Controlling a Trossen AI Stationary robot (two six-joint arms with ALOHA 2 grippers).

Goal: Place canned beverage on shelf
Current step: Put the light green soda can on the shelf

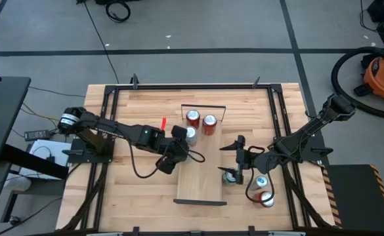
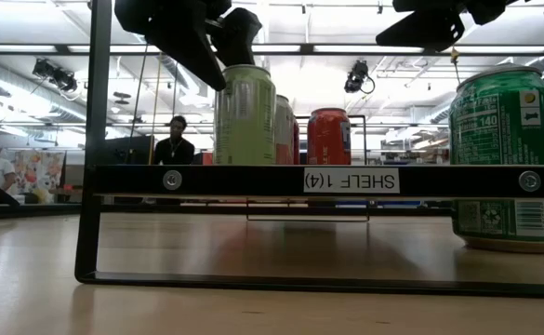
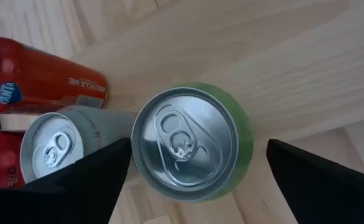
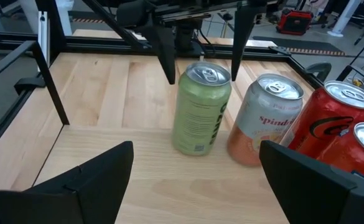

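Cans: we count four on the shelf (image 1: 198, 187); our left pincer (image 4: 201, 71) stands wide around the green can (image 4: 200, 109), release done.

You are looking at grey floor (image 1: 198, 26) crossed by dark lines, an orange vacuum (image 1: 383, 73) sitting at right, ceiling lights (image 2: 346, 48) glowing.

shelf rail (image 2: 327, 180) label: "SHELF 1 (4)", upside down, white tag at the rail's middle
green can (image 2: 508, 158), right of that tag: "140" near its top; other print too small to read
orange can (image 3: 42, 83) lying left of the light-green can (image 3: 191, 142): "FANTA" logo partly visible; side text "RECYCLE ME"
pale can (image 4: 262, 119), right of light-green can: "Spind…", cut off
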